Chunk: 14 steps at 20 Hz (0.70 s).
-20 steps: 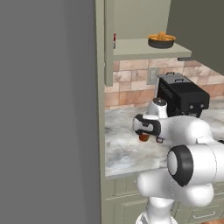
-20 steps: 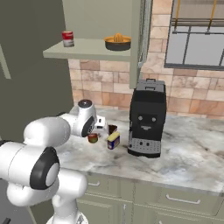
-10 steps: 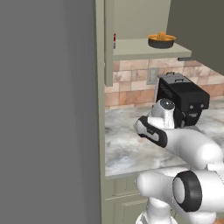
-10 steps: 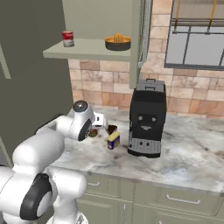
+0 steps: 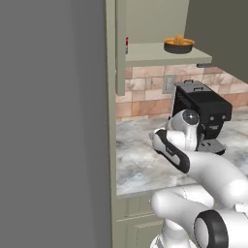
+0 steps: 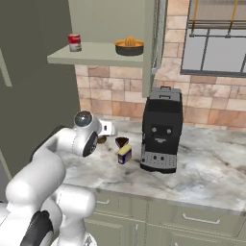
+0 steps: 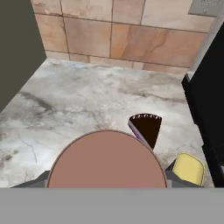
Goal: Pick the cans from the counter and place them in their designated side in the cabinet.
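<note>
My gripper hangs over the left part of the marble counter, shut on a can with a flat brown top; that can covers most of the fingers in the hand view. Just right of it lies the dark wedge of a cake slice. The dark blue can with a yellow top stands on the counter in front of the slice. A red can stands at the left end of the cabinet shelf.
A black coffee machine stands right of the blue can. A dark bowl holding something orange sits on the shelf's right part. A tall dark panel walls off the left. A tiled wall backs the counter.
The arm's elbow has swung down and forward. The hand has stayed over the same part of the counter, still shut on the brown-topped can.
</note>
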{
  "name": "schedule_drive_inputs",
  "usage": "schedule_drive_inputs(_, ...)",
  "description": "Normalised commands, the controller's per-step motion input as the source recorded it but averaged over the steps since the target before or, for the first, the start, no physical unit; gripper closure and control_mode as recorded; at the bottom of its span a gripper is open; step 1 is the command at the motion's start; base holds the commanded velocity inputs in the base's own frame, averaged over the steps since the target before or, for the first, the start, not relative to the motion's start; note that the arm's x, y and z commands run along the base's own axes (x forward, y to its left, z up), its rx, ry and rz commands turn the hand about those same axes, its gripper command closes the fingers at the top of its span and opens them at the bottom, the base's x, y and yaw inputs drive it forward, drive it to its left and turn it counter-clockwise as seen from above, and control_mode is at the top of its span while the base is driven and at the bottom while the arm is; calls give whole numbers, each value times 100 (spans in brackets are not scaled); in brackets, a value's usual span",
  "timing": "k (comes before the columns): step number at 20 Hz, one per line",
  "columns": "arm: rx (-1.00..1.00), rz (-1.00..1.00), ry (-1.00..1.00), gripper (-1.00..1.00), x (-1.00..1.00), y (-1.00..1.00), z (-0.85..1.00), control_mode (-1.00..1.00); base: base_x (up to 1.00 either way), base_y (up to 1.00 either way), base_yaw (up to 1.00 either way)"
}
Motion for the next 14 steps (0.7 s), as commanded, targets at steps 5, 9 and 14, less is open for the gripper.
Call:
schedule_drive_inputs(5,0,0,-4,100,-12,-1,37,-100,0,0,0)
schedule_drive_inputs(9,0,0,0,100,-20,-1,34,-100,0,0,0)
schedule_drive_inputs(14,0,0,-1,100,-30,-1,33,-100,0,0,0)
